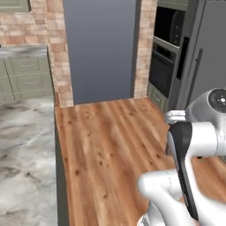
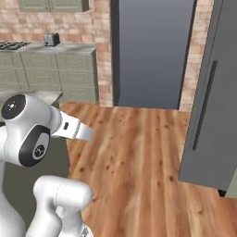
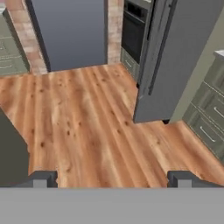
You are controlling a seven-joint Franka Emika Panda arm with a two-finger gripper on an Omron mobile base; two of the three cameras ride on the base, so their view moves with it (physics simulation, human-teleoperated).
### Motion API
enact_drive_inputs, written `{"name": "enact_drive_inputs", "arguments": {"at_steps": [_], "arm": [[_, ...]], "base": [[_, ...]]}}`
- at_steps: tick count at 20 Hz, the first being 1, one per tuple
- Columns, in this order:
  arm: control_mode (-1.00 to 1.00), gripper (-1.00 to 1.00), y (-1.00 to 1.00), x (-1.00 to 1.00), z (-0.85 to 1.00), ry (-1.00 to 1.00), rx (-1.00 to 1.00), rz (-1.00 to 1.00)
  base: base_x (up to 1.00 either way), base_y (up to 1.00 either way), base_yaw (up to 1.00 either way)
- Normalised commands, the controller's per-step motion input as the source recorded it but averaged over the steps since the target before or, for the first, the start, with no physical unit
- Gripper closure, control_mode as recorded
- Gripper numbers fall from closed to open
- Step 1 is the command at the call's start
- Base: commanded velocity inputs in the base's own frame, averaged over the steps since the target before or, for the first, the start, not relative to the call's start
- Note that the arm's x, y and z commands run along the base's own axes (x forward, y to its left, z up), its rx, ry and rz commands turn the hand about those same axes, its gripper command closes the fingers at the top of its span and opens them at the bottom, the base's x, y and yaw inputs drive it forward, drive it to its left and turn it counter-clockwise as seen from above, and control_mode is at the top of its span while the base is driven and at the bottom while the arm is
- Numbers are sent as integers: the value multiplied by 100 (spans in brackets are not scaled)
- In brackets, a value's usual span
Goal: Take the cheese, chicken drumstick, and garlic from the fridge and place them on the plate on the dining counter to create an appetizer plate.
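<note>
My gripper (image 3: 111,178) is wide apart, nothing between the fingertips (image 3: 41,178); in the hand view both tips poke up at the bottom with bare wooden floor (image 3: 87,127) in the gap. Holding nothing.

The fridge (image 3: 175,57) is up ahead on the right in the hand view, tall grey, door closed, long vertical handle (image 3: 157,48) on its front. In the right base view the same fridge (image 2: 215,92) fills the right side, handle (image 2: 203,106) dark against the grey door. In the left base view I see the fridge (image 1: 207,48) at the far right behind my arm, with the black dispenser panel (image 1: 182,57) on it. Just left of it there, the black-fronted ovens (image 1: 165,48) are stacked in a column.

The dining counter (image 1: 24,150) is on the left of the left base view, grey-white marbled top, its edge running alongside the floor. I can't see any plate on the part of it that shows. Cheese, drumstick and garlic I can't tell; the fridge door hides the inside.

Straight ahead, a tall grey-blue doorway (image 2: 150,51) sits between brick walls (image 1: 57,48). Sage-green cabinets (image 2: 55,69) with a worktop are at the left of the right base view, with a small toaster (image 2: 51,39) on top.

The gripper is well apart from the fridge, over open floor.
</note>
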Motion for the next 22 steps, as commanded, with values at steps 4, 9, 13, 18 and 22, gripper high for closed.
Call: {"name": "enact_drive_inputs", "arguments": {"at_steps": [4,9,13,18,22], "arm": [[100,-100,0,0,0,0,0,0],[100,-100,0,0,0,0,0,0],[100,-100,0,0,0,0,0,0],[100,-100,0,0,0,0,0,0],[100,-100,0,0,0,0,0,0]], "base": [[100,0,-15],[100,0,-23],[100,0,-26],[100,-2,-35],[100,-3,-46]]}}
